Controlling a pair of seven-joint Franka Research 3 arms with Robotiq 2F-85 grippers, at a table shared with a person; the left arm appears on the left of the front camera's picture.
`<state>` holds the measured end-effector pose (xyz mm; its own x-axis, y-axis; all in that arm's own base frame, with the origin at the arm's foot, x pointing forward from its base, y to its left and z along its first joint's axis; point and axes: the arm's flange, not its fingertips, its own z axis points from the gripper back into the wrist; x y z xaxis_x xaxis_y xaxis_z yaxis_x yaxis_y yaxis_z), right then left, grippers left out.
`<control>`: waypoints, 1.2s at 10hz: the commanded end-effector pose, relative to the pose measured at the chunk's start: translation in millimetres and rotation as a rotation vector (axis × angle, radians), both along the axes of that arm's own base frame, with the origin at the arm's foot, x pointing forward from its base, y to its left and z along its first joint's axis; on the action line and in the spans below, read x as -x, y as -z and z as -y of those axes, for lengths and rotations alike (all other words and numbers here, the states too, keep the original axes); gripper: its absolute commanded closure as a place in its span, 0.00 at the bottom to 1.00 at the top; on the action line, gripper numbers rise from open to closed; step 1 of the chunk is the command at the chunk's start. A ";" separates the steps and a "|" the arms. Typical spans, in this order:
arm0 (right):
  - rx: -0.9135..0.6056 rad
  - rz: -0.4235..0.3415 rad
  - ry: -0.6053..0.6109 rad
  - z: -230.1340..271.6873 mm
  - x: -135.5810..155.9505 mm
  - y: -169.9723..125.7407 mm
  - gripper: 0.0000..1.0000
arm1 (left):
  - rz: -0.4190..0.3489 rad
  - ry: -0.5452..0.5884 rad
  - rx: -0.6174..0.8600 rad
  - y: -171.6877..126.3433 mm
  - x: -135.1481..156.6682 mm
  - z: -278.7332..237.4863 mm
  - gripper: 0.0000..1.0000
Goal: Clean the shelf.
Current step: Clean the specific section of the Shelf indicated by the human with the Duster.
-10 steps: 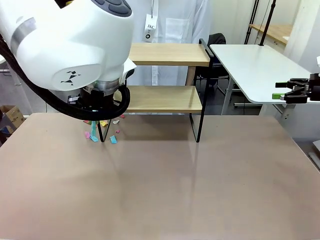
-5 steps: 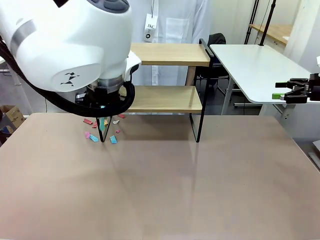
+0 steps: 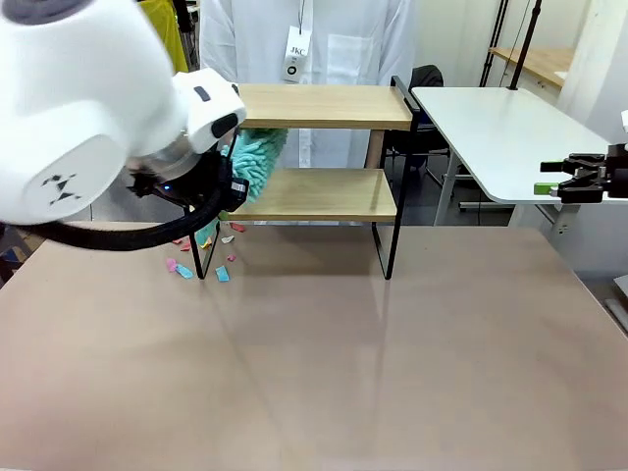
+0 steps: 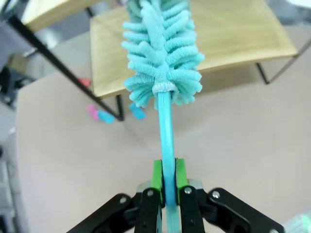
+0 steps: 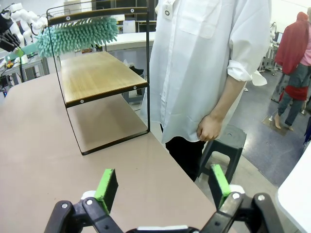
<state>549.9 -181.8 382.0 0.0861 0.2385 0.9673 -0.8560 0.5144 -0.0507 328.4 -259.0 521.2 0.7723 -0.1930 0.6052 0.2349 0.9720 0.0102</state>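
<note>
My left gripper (image 4: 167, 175) clamps the fluffy turquoise duster (image 4: 163, 58), its head at the black-framed two-tier wooden shelf (image 3: 324, 194), upper centre of the front view. My right gripper (image 5: 163, 182) gapes empty. Sweeping step, I reckon; next, drag along the lower board.

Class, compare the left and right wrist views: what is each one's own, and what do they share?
Left wrist view: the left gripper shut on the fluffy turquoise duster's handle; small pink and blue scraps. Right wrist view: the open right gripper, a person in a white shirt, a black stool. Both: the duster over the lower board of the two-tier wooden, black-framed shelf, on the beige table.
</note>
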 end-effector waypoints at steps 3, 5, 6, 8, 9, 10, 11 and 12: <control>0.007 -0.005 0.002 -0.9 -0.7 -3.5 0.00 | -0.023 0.403 0.219 9.3 11.7 -51.9 0.87; 0.007 -0.005 0.002 -0.9 -0.7 -3.5 0.00 | -0.070 0.541 0.314 16.2 14.6 -77.6 0.87; 0.007 -0.005 0.002 -0.9 -0.7 -3.5 0.00 | -0.096 0.588 0.299 14.6 16.0 -84.6 0.87; 0.007 -0.005 0.002 -0.9 -0.7 -3.5 0.00 | -0.150 0.629 0.216 12.5 11.7 -85.9 0.87; 0.007 -0.005 0.002 -0.9 -0.7 -3.5 0.00 | -0.102 0.595 0.294 1.2 0.0 -61.7 0.87; 0.007 -0.005 0.002 -0.9 -0.7 -3.5 0.00 | -0.102 0.595 0.294 1.2 0.0 -61.7 0.87; 0.007 -0.005 0.002 -0.9 -0.7 -3.5 0.00 | -0.102 0.595 0.294 1.2 0.0 -61.7 0.87; 0.007 -0.005 0.002 -0.9 -0.7 -3.5 0.00 | -0.144 0.601 0.268 4.4 2.0 -72.1 0.87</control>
